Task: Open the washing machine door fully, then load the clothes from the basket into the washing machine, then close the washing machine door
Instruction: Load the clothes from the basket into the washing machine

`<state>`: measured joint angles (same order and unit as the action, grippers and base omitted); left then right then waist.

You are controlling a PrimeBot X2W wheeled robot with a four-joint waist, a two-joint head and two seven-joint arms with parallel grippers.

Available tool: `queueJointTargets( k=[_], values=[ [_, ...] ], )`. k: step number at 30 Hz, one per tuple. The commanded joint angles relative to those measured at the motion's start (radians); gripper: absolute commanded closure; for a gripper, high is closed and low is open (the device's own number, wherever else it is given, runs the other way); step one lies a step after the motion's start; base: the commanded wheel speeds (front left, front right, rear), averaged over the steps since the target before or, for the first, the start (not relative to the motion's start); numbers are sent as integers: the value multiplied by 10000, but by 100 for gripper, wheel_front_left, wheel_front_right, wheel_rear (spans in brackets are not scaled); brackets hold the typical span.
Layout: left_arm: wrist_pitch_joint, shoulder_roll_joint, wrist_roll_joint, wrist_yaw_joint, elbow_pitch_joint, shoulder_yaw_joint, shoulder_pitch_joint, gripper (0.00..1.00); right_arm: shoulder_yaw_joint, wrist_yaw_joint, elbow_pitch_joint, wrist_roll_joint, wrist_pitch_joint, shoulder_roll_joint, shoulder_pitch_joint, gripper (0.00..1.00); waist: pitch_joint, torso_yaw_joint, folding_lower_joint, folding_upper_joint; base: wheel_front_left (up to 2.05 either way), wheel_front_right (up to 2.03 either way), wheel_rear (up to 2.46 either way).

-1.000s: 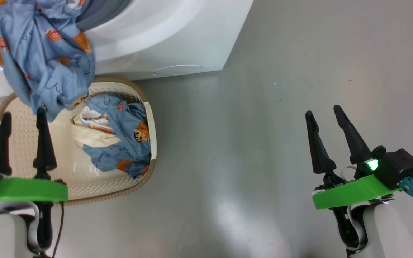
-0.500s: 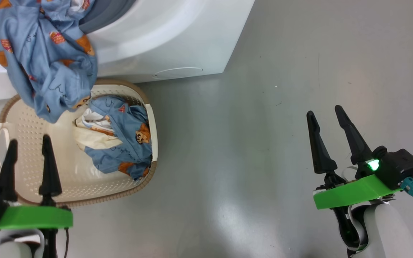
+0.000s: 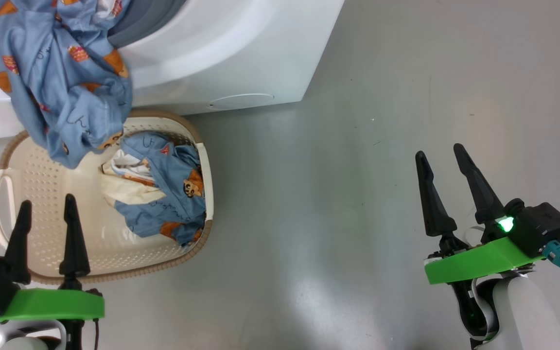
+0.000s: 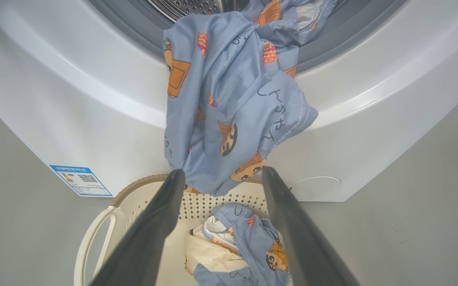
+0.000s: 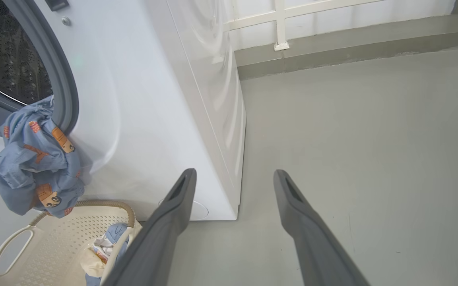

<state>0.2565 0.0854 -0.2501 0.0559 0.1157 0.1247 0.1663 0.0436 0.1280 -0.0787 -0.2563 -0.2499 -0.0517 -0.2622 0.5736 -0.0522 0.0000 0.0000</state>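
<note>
Two pieces: the hanging garment (image 4: 233, 119) is drooping from the washing machine (image 3: 221, 53) over the basket (image 3: 32, 194), the second garment (image 3: 163, 194) lying inside it. The left tool (image 3: 47, 199) and right tool (image 3: 439, 149) are gaping, empty; overhanging weight is threatening a slide-out.

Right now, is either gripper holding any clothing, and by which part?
Nothing is held. The left gripper stands open near the basket, the right gripper open over floor; one blue garment hangs out of the washing machine.
</note>
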Motion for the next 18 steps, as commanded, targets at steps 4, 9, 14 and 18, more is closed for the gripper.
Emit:
queueJointTargets(
  k=[4,9,14,18],
  values=[
    [53,141,60,-45,-151,197,34,0,254,27,165,-116,-118,15,282,0,0,-67,0,0,0,0,0],
    [53,140,58,0,-81,74,245,0,309,27,170,-153,-118,15,284,0,33,-186,0,0,0,0,0],
    [53,208,45,33,211,13,541,0,321,27,171,-173,-118,15,294,0,87,-281,0,0,0,0,0],
    [53,282,-40,82,510,-11,960,0,359,27,183,-209,-118,15,258,0,197,-364,0,0,0,0,0]
  ],
)
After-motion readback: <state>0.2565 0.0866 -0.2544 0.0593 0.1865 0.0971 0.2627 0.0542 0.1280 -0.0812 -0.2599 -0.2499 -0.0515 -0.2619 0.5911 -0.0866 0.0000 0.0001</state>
